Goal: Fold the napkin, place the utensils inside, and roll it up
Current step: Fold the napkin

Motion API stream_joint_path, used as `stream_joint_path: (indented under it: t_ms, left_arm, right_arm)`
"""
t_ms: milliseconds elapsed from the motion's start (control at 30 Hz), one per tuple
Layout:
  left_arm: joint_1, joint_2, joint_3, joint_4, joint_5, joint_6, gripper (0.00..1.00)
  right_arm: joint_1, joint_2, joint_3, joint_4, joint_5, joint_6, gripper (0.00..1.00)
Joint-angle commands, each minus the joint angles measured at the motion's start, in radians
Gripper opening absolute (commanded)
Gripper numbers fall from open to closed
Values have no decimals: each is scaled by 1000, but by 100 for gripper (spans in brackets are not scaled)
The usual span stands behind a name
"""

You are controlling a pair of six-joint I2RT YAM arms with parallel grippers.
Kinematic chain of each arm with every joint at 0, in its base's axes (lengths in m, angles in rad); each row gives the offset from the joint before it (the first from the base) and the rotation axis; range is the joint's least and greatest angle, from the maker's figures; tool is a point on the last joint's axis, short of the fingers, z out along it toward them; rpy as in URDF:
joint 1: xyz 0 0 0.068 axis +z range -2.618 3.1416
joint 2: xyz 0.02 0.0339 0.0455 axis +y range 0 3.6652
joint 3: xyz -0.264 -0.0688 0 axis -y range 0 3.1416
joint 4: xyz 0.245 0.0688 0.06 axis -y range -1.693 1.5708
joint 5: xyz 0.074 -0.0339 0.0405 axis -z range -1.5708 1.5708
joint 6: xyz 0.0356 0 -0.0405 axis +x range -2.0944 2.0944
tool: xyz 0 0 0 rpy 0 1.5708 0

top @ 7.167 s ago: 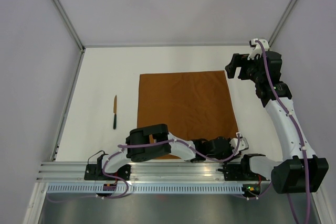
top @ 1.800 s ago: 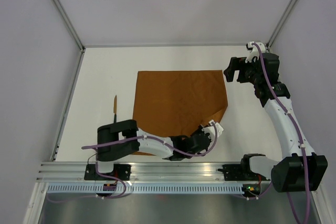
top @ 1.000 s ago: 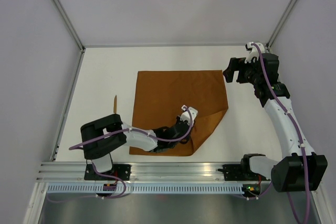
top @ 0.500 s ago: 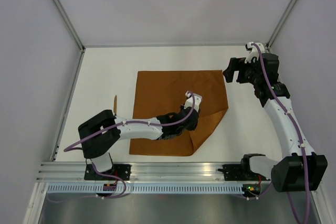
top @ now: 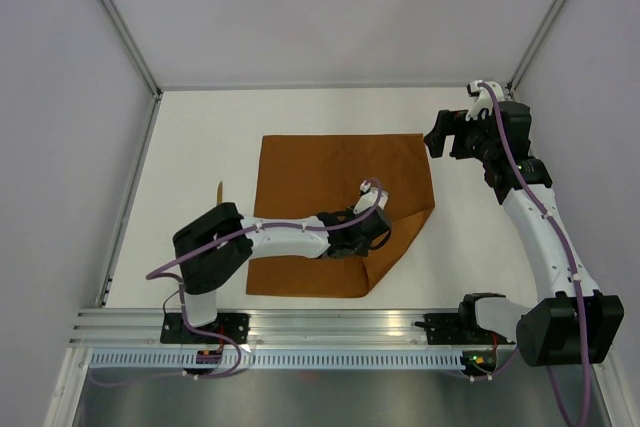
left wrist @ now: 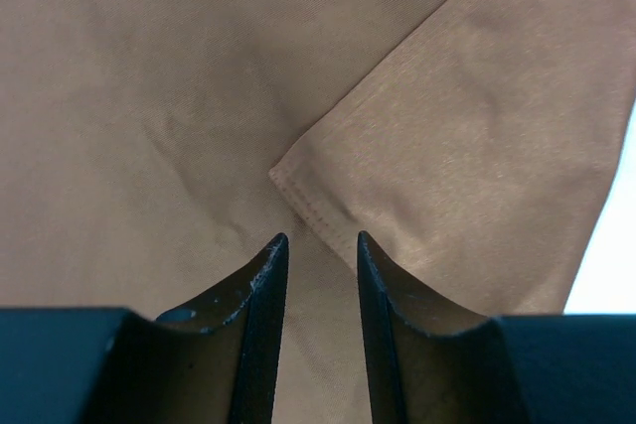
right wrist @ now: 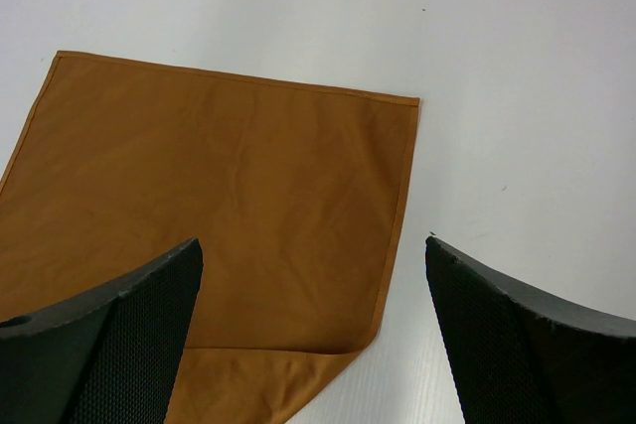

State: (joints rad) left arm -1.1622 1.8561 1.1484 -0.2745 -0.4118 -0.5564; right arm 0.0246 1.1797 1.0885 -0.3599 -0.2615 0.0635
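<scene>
The rust-orange napkin (top: 320, 172) lies flat mid-table, its near right corner folded over toward the middle as a paler triangular flap (top: 400, 242). My left gripper (top: 370, 229) hovers over that flap. In the left wrist view the left gripper (left wrist: 320, 237) is open by a narrow gap with nothing between the jaws, and the stitched flap corner (left wrist: 288, 178) lies just ahead of the fingertips. My right gripper (top: 450, 137) hangs wide open above the napkin's far right corner; the right wrist view shows the right gripper (right wrist: 311, 243) empty. A dark utensil (top: 220, 190) peeks out left of the napkin, mostly hidden by my left arm.
The left arm's elbow (top: 210, 247) stretches low across the napkin's near left part. A metal rail (top: 330, 327) runs along the near edge, and grey walls with frame posts close in the table (top: 200, 137) on three sides.
My left gripper carried the napkin's near right corner up and over toward the middle, then parted its jaws and let the corner drop onto the cloth. The right arm stayed still.
</scene>
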Motion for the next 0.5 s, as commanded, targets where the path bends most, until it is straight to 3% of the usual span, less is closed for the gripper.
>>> stream_joint_path:
  t_ms: [0, 467]
  left_arm:
    - [7, 14, 40, -43, -2, -45, 41]
    - [21, 89, 102, -54, -12, -34, 43]
  right_arm:
    - [6, -9, -1, -7, 1, 4, 98]
    - [5, -14, -2, -7, 2, 1, 98]
